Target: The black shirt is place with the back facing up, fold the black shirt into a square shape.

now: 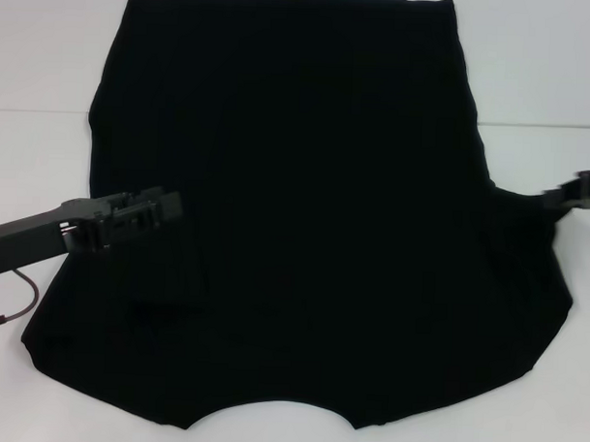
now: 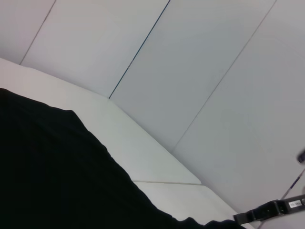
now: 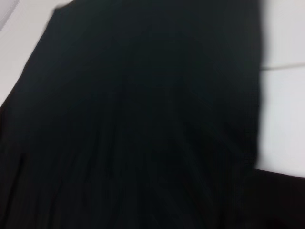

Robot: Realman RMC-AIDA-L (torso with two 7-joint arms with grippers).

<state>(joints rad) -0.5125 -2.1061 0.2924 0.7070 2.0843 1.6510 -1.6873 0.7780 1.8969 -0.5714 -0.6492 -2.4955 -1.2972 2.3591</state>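
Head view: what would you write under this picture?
Black shirt spread on white table, left gripper over its edge, right gripper at the opposite edge.

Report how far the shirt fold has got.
Done: the black shirt lies spread on the white table, plain side up; no finished fold shows, though its left sleeve area looks tucked in. In hand: the left hand is over the shirt's left edge, and the right hand is at its right sleeve. Left: essentially all the folding into a square.
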